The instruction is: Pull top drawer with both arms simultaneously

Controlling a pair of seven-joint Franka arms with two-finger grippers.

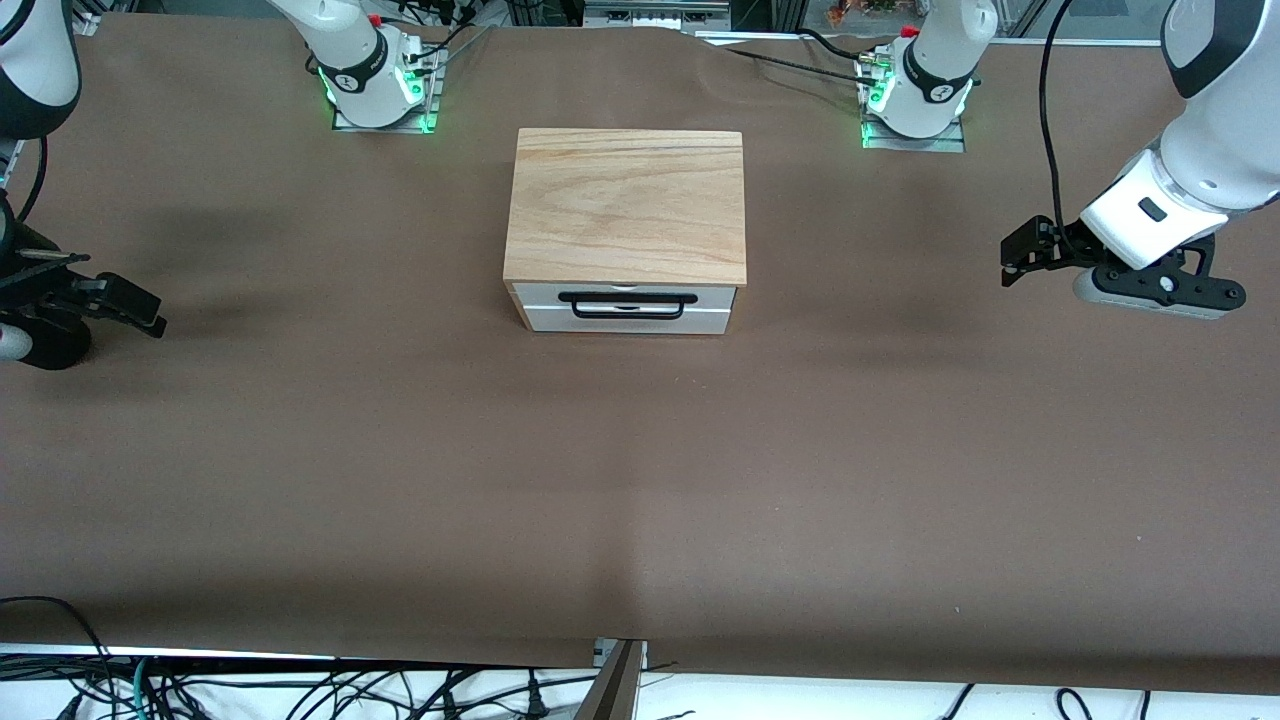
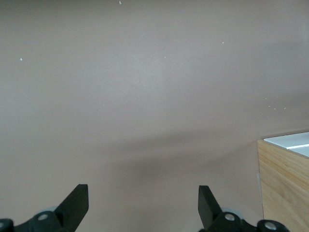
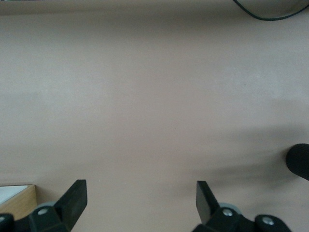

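Brown table (image 1: 300,450) carries 1 wood-topped box (image 1: 626,205), mid-table.

My right arm (image 1: 30,60) runs off the front view's edge, so only part of it shows there. The drawer (image 1: 626,306) is closed, its inside hidden under the box's wooden top (image 1: 627,205). In both wrist views the box (image 2: 285,181) is cut to a corner, and my fingers (image 3: 72,198) show only as tips.
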